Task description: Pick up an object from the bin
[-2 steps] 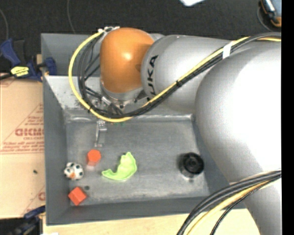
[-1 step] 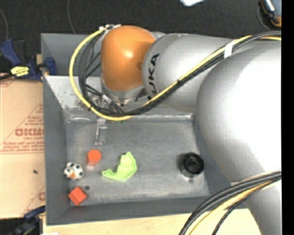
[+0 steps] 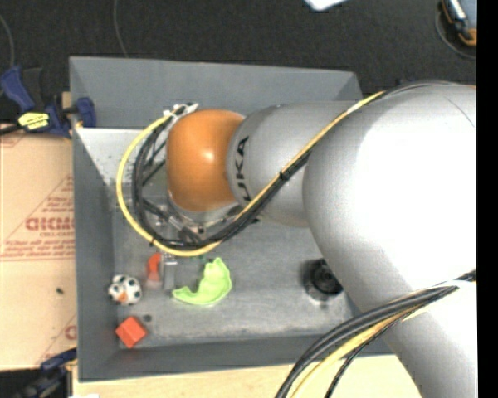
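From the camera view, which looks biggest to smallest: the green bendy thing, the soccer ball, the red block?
1. Green curved soft piece.
2. Small black-and-white soccer ball and orange-red block: they look about alike, so no ranking.

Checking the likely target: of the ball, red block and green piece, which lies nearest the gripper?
The floppy green piece, just right of the gripper; the spotted ball and red block lie farther off, leftward.

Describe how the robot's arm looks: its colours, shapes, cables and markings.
The arm has thick, rounded silver-grey links. A glossy orange dome cover caps its wrist, with dark lettering beside it. A thin yellow cable runs along the arm and loops round the wrist, beside bundled black cables.
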{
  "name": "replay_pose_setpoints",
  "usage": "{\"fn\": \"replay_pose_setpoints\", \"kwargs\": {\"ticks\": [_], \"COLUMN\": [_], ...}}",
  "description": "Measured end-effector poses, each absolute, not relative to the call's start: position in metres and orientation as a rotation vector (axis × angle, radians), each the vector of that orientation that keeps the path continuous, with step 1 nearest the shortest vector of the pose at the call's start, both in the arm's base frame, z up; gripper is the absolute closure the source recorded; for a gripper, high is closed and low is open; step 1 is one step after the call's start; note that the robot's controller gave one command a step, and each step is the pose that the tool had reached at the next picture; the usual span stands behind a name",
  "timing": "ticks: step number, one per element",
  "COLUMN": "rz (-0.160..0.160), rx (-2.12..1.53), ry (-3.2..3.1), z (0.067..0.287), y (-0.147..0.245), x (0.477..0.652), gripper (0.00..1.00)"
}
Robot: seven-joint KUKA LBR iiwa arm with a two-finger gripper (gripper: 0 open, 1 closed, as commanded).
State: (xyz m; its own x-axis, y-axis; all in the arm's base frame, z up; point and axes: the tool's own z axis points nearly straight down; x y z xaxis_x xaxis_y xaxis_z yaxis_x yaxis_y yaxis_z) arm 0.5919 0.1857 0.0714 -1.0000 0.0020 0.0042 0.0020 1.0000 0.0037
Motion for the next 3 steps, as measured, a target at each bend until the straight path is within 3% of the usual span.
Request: {"fn": "replay_pose_setpoints", "kwargs": {"ticks": [1,2,3], "rz": [-0.006,-0.008,-0.014], "rx": [0.032,0.001,0.100], "ry": [-3.156,-3.132,-3.165], "z": [0.155,0.073,0.075], "y": [0.178,0.186,0.176], "x": [0.603,0.592,0.581], "gripper": [0.00,0.00,0.00]}}
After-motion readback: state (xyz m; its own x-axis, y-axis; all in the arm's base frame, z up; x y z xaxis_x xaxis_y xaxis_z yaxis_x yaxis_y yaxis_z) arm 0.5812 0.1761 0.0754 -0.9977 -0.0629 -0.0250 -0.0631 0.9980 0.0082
